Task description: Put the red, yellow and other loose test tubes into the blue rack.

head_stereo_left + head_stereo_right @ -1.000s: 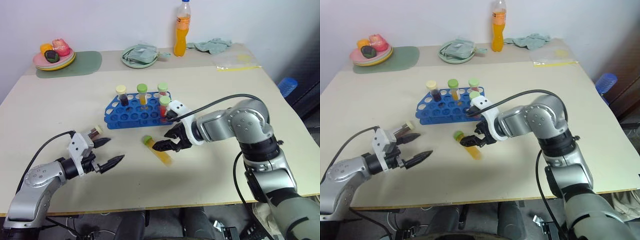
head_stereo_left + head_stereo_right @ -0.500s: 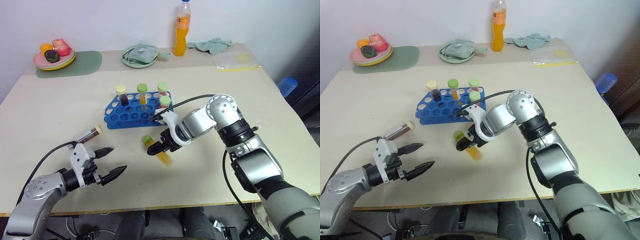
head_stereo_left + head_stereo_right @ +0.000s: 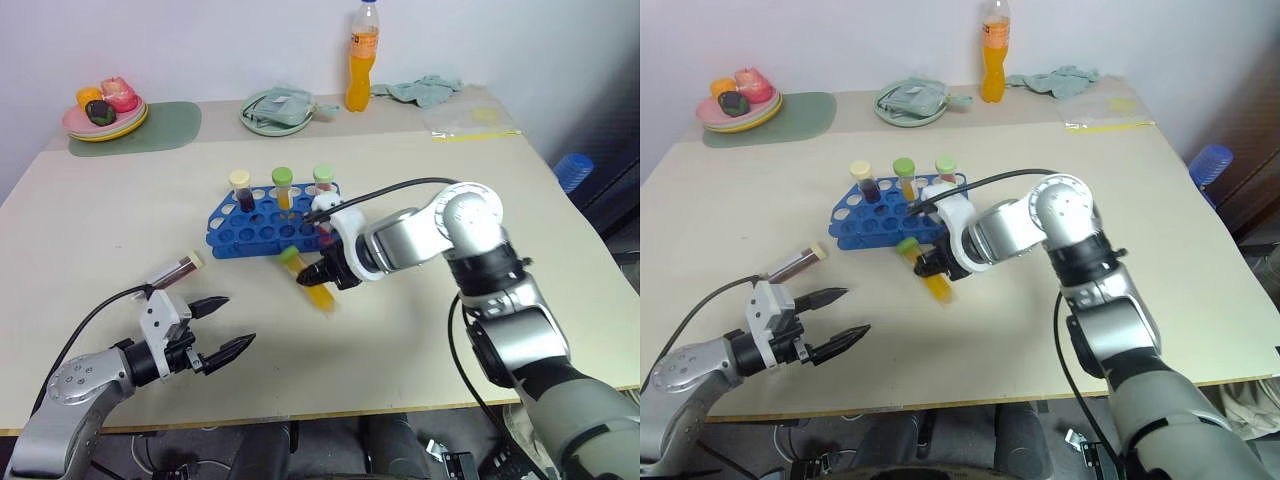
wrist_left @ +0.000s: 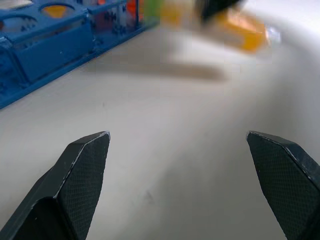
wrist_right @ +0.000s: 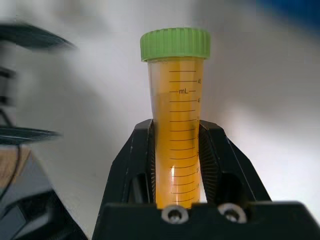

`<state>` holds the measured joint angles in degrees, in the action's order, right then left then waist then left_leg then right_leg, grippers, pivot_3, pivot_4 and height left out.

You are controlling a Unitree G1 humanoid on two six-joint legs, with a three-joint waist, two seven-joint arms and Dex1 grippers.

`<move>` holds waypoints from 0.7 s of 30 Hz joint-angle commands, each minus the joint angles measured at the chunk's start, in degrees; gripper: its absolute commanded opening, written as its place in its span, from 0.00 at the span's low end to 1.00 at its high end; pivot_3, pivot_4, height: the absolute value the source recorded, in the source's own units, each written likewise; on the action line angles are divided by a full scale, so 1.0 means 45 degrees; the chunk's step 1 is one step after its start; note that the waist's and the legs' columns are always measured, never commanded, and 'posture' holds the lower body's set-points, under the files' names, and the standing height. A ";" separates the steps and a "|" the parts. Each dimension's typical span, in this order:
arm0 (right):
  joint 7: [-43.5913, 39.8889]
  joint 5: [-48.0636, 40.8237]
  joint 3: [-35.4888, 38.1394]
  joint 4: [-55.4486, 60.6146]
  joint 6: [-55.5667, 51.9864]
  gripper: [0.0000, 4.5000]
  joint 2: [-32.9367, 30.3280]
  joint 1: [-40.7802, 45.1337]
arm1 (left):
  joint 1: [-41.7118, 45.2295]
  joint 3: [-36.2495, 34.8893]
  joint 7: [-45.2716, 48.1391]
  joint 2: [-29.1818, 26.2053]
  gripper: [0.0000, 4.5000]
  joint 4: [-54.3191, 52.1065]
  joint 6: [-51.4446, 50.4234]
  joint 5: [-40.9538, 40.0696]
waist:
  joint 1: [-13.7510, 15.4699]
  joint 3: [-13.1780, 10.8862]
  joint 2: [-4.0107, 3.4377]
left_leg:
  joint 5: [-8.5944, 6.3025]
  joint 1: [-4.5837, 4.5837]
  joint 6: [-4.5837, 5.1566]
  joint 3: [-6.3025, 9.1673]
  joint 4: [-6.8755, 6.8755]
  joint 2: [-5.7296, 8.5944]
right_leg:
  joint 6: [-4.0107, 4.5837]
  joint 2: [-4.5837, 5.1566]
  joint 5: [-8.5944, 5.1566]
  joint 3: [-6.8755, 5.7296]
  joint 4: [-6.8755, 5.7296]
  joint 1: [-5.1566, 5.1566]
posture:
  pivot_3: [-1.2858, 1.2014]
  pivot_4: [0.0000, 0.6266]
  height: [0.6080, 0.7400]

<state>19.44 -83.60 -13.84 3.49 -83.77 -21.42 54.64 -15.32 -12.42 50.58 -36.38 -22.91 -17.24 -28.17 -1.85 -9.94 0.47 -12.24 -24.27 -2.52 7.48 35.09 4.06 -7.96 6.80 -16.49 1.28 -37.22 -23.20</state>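
While the right gripper point(image 3: 322, 272) clamps the clear yellow-liquid tube with the green cap point(image 3: 306, 281) tilted above the beige table point(image 3: 489, 183), just before the low blue plastic rack point(image 3: 236, 228), the left gripper point(image 3: 224, 325) hangs spread wide nearby. From the left wrist, black fingertips point(image 4: 85, 165) stand apart. From the right wrist, ribbed pads point(image 5: 206, 160) pinch the tube's body.

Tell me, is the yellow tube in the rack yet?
Not yet. The right gripper is shut on the yellow tube, holding it tilted just in front of the blue rack.
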 commanded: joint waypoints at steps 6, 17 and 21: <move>-0.8279 1.0546 -0.1949 0.3360 1.3081 0.16 -0.0096 -0.4226 | 0.1796 -0.1232 -0.2824 0.1679 1.00 -0.0092 -0.0594 -0.1188 | -0.0167 0.0015 0.0026 | 0.0002 0.0013 -0.0003 -0.0029 0.0019 0.0000 | -0.0012 -0.0010 -0.0004 -0.0026 -0.0022 0.0018 | 0.52 0.24 1.00; -0.8940 1.5333 -0.1637 -0.4038 1.9087 0.16 0.4422 -0.3504 | 0.1795 -0.1388 -0.3344 0.1581 1.00 0.0039 -0.0538 -0.0944 | -0.0143 0.0015 0.0027 | 0.0017 0.0063 -0.0037 -0.0006 -0.0007 -0.0004 | 0.0002 -0.0016 0.0000 0.0027 -0.0042 0.0014 | 0.52 0.24 1.00; -0.8750 1.6019 -0.1168 -0.5546 1.9804 0.16 0.5092 -0.3256 | 0.1266 -0.1492 -0.3277 0.1572 1.00 -0.0128 -0.0371 -0.0988 | -0.0118 0.0014 0.0025 | 0.0017 0.0063 -0.0039 -0.0004 -0.0012 -0.0004 | 0.0003 -0.0014 0.0000 0.0028 -0.0039 0.0010 | 0.52 0.24 1.00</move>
<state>-20.25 -12.58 -20.85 -21.06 2.81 0.40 38.71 -9.35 -17.46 35.52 -28.82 -21.16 -19.76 -32.17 -2.38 -9.88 0.58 -12.17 -23.99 -2.70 7.47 35.03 4.04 -7.94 6.73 -16.49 1.40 -37.40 -23.16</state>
